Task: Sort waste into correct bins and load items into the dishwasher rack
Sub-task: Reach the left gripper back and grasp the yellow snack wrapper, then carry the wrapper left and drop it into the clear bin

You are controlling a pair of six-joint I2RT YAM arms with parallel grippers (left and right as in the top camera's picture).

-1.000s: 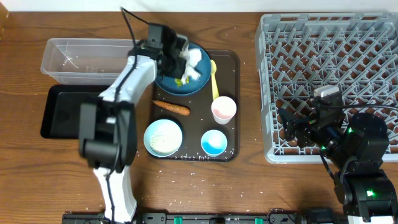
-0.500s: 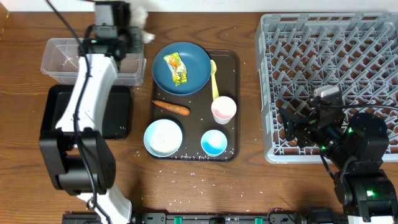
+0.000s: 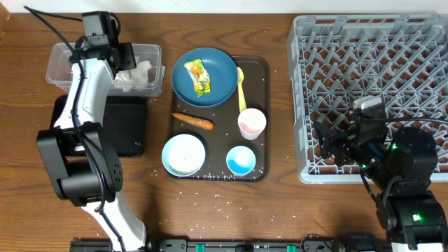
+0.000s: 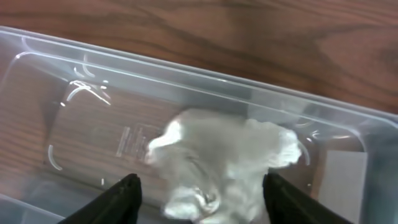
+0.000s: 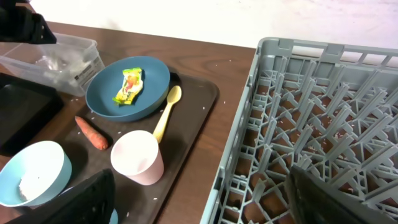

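Observation:
A crumpled white napkin [image 3: 136, 72] [image 4: 224, 155] lies inside the clear tub [image 3: 66, 66] [image 4: 93, 93]. My left gripper [image 3: 124, 57] [image 4: 205, 205] hangs open just above it, fingers wide on either side. The black tray [image 3: 131, 124] sits in front of the tub. The dark blue bowl [image 3: 213, 87] [image 5: 106, 93] holds a green-yellow scrap [image 3: 197, 75]. Beside it lie the carrot [image 3: 193, 121] and yellow spoon [image 3: 241, 89]. The pink cup [image 3: 252, 124] and two light blue bowls [image 3: 184, 155] [image 3: 241, 160] stand nearer. My right gripper [image 3: 329, 143] [image 5: 205, 205] is open over the left edge of the grey rack [image 3: 371, 84].
The bowls, cup, spoon and carrot all rest on a dark brown serving tray [image 3: 260, 70]. Loose rice grains are scattered on the wood in front of that tray [image 3: 210, 189]. The left arm stretches from the table's front edge up to the tub.
My left gripper carried the napkin from the dark blue bowl leftwards to the clear tub, then opened and let it drop in. The right arm has stayed still.

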